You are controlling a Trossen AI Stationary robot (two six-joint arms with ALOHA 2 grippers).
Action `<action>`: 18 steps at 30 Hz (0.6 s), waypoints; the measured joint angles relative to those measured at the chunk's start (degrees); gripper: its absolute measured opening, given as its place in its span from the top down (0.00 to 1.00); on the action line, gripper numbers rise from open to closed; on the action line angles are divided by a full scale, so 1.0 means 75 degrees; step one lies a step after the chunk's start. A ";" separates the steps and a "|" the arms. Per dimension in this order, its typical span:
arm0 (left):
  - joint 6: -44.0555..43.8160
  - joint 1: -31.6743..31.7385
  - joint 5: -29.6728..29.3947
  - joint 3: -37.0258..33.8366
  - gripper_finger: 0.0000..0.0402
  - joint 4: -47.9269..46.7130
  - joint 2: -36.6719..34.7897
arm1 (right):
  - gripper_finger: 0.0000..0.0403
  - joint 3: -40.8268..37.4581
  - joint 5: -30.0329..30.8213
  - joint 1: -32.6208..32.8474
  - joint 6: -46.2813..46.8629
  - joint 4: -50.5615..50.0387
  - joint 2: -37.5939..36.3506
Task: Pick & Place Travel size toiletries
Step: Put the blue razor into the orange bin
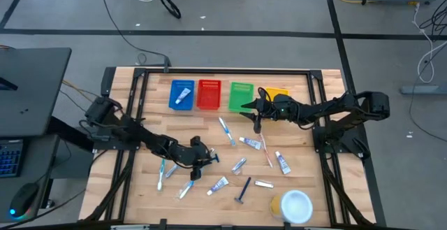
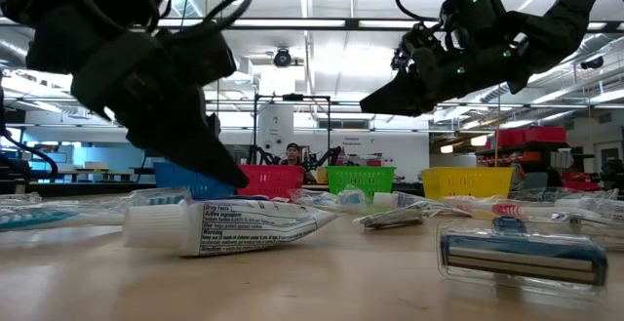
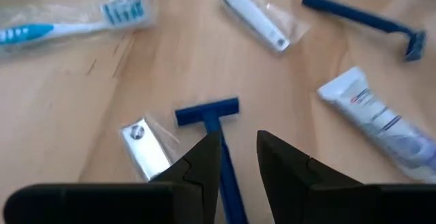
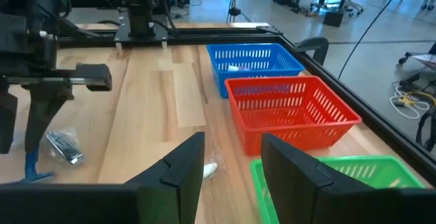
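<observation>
A blue razor (image 3: 208, 110) lies on the wooden table among other toiletries: tubes (image 3: 381, 125), toothbrushes (image 3: 68, 21), clear packets (image 3: 144, 150) and a second razor (image 3: 368, 20). My left gripper (image 3: 238, 146) is low over the table's near middle (image 1: 200, 166), slanting down. It is open, with one finger on each side of the razor's handle (image 3: 225, 166). A strip of wood shows between the handle and one finger. My right gripper (image 1: 255, 121) hangs open above the table in front of the green basket (image 1: 241, 96), with nothing between its fingers (image 4: 231, 163).
Blue (image 1: 182, 94), red (image 1: 209, 94), green and yellow (image 1: 278, 92) baskets stand in a row along the far edge. A tube lies in the blue one. A round white-and-yellow container (image 1: 293, 205) sits at the near right. Loose toiletries are scattered across the middle.
</observation>
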 joint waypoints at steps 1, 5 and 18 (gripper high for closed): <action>-0.0008 0.0002 -0.0041 0.0014 0.74 -0.0003 0.0097 | 0.62 0.0000 0.0000 -0.0001 -0.0050 -0.0001 -0.0002; -0.0011 0.0003 -0.0220 0.0020 0.74 0.0054 0.0253 | 0.62 0.0000 0.0000 -0.0002 -0.0090 -0.0003 -0.0002; 0.0223 0.0003 -0.0119 0.0003 0.75 -0.0414 0.0258 | 0.62 0.0000 0.0000 -0.0002 -0.0405 0.0000 -0.0002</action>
